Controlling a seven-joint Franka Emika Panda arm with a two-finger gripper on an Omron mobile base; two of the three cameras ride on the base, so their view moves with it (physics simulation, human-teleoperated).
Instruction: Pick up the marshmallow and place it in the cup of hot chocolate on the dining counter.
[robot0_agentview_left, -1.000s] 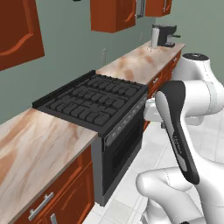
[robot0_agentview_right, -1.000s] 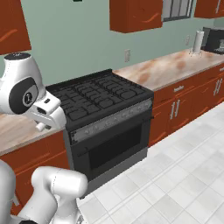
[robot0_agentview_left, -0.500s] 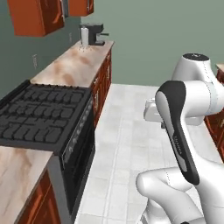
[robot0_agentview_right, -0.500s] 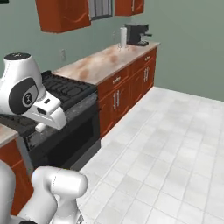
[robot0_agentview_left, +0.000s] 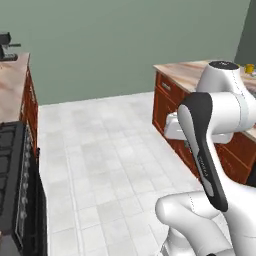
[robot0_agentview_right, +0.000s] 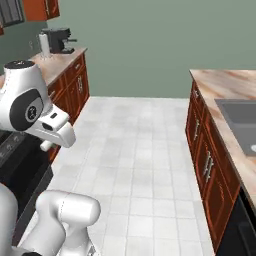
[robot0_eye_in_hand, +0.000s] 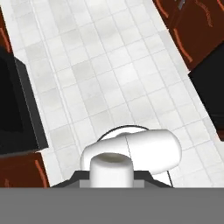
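The base is swinging round, so both base views have slid: the black stove (robot0_agentview_left: 15, 185) that sat dead centre is now at 8 o'clock, the coffee machine (robot0_agentview_right: 56, 40) at 10 o'clock, and the dining counter (robot0_agentview_right: 225, 87) with its grey sink (robot0_agentview_right: 240, 120) has come in at 3 o'clock.

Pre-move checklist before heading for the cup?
1. Marshmallow in gripper: ok, white block sits between the shut fingertips.
2. Cup found: ok, yellow, on the counter past the arm.
3. Cup upright: cannot tell, too small.
4. Cup within reach: not ok, the base looks too far off.
5. Floor to the counter: ok, bare tiles.
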